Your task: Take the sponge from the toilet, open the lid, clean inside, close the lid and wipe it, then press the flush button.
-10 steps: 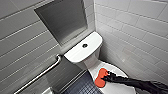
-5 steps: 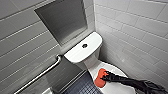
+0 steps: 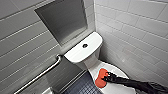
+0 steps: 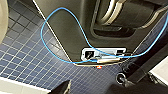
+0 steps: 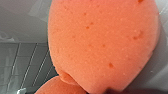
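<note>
The white toilet stands in the corner, with the round dark flush button in the middle of its tank top. The lid lies down over the bowl, white face up. The red-orange sponge rests flat on the lid near its tank end. My right gripper reaches in from the right on a black arm and is shut on the sponge's edge. In the right wrist view the sponge looms large against the glossy white lid. My left gripper hangs open over the floor, with nothing in it.
A metal grab bar runs along the tiled left wall, below a recessed grey niche. White tiled wall closes in on the right. Dark blue mosaic floor lies beside the robot's base with a looped blue cable.
</note>
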Robot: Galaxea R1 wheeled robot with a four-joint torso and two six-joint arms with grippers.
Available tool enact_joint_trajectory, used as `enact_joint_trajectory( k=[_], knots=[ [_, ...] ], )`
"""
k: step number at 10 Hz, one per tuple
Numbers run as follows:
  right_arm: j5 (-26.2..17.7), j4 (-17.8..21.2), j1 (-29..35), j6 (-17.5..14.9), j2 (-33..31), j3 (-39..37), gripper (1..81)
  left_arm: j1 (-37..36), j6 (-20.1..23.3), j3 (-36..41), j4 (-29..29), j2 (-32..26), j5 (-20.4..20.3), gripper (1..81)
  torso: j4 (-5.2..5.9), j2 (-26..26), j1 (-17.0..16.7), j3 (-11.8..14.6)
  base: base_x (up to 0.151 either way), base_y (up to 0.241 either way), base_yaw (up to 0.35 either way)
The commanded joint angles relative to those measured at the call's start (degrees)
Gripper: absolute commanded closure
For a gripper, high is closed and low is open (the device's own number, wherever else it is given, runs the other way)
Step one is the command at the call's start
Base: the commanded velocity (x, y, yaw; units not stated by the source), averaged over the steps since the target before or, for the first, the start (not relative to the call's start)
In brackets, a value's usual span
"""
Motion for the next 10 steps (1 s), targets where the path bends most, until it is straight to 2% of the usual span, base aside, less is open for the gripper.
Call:
enact_joint_trajectory(
  k=[1, 3, 5, 10],
  knots=[
    [-5.2, -1.6, -0.4, 1.0, -15.2, 24.7, 81.1, 1.7, 0.4, 0.1, -0.2, -1.2, 5.3, 1.0, 0.0, 0.0, 0.0, 0.0, 0.0, 0.0, 0.0],
    [-4.7, -1.7, -2.9, 0.9, -18.6, 26.7, 81.1, 1.7, 0.4, 0.1, -0.2, -1.3, 5.2, 1.0, 0.0, 0.0, 0.0, 0.0, 0.0, 0.0, 0.0],
    [-2.6, -2.2, -4.8, 0.9, -22.7, 30.9, 81.1, 1.7, 0.4, 0.1, 0.0, -1.2, 4.7, 1.0, 0.0, 0.0, 0.0, 0.0, 0.0, 0.0, 0.0],
    [2.1, -2.1, -11.3, 0.9, -31.2, 35.3, 81.1, 1.7, 0.4, 0.1, 0.1, -1.4, 4.6, 1.0, 0.0, 0.0, 0.0, 0.0, 0.0, 0.0, 0.0]
  ],
)
